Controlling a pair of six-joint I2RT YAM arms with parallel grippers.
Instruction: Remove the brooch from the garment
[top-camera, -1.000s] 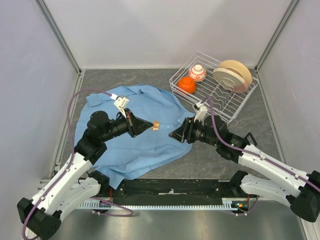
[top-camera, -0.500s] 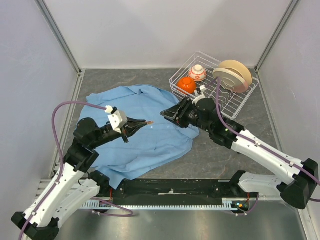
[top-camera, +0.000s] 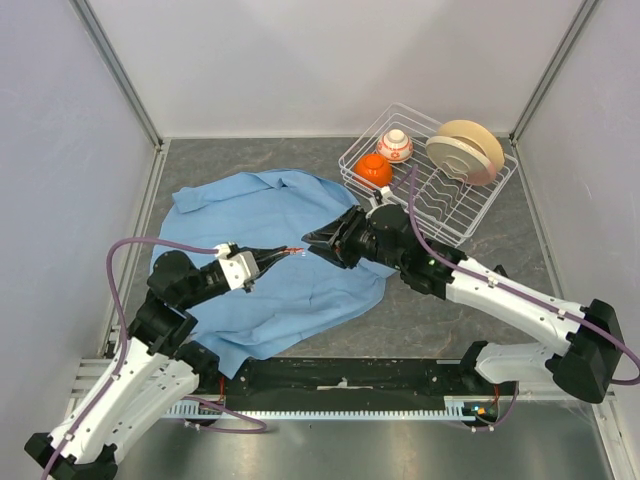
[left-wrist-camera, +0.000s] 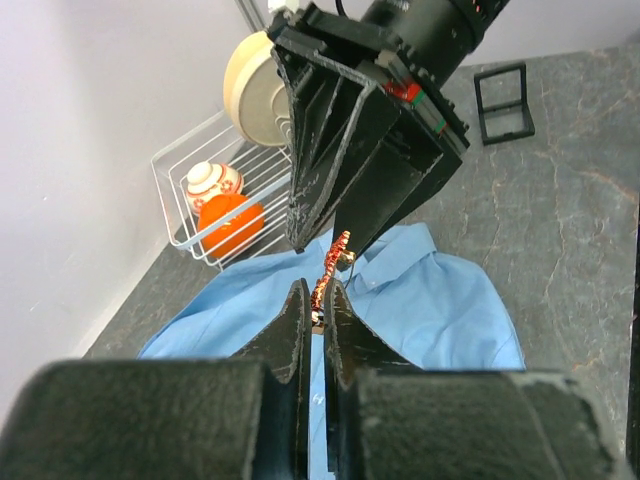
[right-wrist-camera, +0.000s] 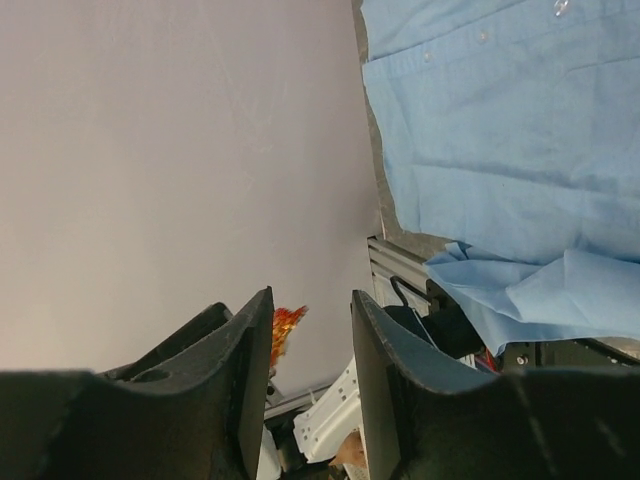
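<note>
The garment (top-camera: 290, 240) is a light blue shirt lying spread on the dark table. The brooch (top-camera: 294, 250), tiny and orange-red, is pinched edge-on in my left gripper (top-camera: 284, 253), which is shut on it and holds it above the shirt. The left wrist view shows the brooch (left-wrist-camera: 330, 265) sticking out past my left gripper (left-wrist-camera: 315, 290), with the shirt (left-wrist-camera: 430, 300) flat below. My right gripper (top-camera: 312, 240) is open, its tips right at the brooch. In the right wrist view the brooch (right-wrist-camera: 284, 328) sits beside one finger of my right gripper (right-wrist-camera: 311, 298), not clamped.
A white wire dish rack (top-camera: 455, 205) stands at the back right with an orange bowl (top-camera: 375, 170), a patterned bowl (top-camera: 396, 146) and a beige plate (top-camera: 466, 150). The rack also shows in the left wrist view (left-wrist-camera: 190, 235). Walls enclose the table.
My left arm turned its gripper nearly in place, keeping the brooch pinched. My right gripper swung up and left over the shirt until its open tips met the brooch.
</note>
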